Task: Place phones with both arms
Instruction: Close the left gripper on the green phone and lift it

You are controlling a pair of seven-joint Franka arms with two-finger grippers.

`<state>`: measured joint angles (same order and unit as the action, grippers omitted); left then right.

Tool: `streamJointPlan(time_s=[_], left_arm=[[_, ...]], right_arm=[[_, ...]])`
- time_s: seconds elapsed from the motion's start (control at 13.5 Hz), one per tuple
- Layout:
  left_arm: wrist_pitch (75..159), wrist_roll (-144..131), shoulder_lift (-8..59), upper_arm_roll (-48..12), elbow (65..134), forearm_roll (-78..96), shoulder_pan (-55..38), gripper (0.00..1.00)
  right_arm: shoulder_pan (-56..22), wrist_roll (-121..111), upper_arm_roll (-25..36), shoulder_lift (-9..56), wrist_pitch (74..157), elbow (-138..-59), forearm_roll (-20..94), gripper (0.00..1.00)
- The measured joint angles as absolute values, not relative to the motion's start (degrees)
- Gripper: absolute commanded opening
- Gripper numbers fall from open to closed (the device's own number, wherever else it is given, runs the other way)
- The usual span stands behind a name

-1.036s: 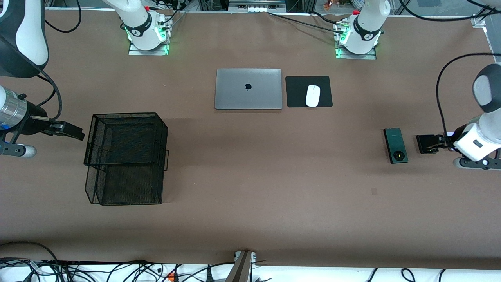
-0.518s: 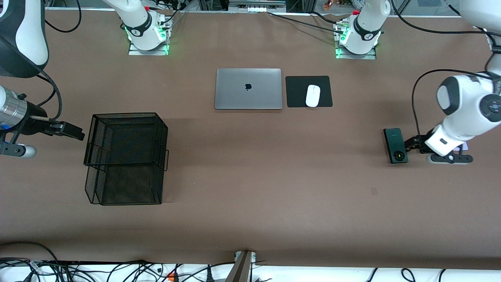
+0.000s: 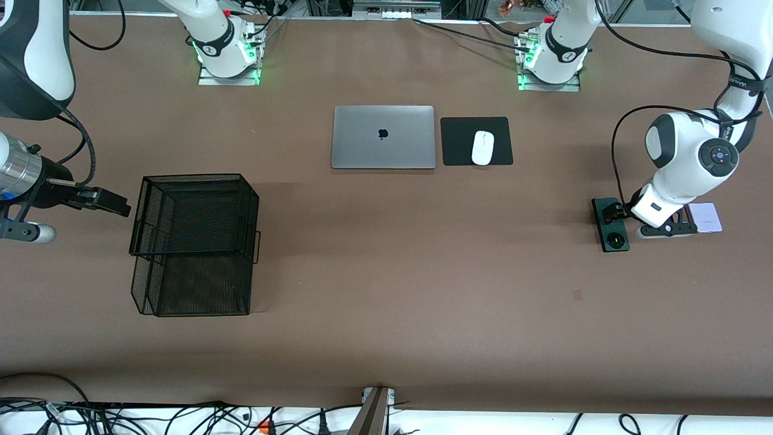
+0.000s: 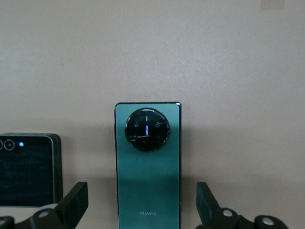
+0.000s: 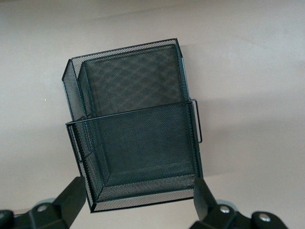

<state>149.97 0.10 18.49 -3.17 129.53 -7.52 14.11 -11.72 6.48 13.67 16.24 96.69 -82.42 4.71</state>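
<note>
The first pick is being set up. The left tool (image 3: 615, 212) is being held wide open over the dark green phone (image 4: 148, 167), with one finger on each side of it and nothing gripped.

The green phone is lying flat on the desk (image 3: 386, 290) toward the left arm's end. The black phone (image 4: 28, 169) is lying just beside it, and the lilac phone (image 3: 705, 217) is lying a little further toward that end.

Next, it seems the tool is to be lowered and squeezed on the long edges, kept straight so the phone is not pushed.

The right tool (image 5: 138, 200) is waiting, wide open and empty, over the black mesh basket (image 3: 193, 241).

"HUAWEI" is being shown on the green phone. An apple logo is being shown on the silver laptop (image 3: 383, 137).
</note>
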Motion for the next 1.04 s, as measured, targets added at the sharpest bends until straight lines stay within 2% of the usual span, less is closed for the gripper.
streamJointPlan(time_s=[0.44, 1.04], left_arm=[[157.57, -0.13, 22.40, -3.28, 132.17, -7.52, 15.91, 1.00], [162.43, -1.16, 25.92, -4.01, 132.20, -7.52, 15.91, 1.00]], right_arm=[[-11.71, 6.48, 13.67, 16.24, 96.69, -82.42, 4.71, 1.00], [-11.71, 6.48, 13.66, 16.24, 96.69, -82.42, 4.71, 1.00]])
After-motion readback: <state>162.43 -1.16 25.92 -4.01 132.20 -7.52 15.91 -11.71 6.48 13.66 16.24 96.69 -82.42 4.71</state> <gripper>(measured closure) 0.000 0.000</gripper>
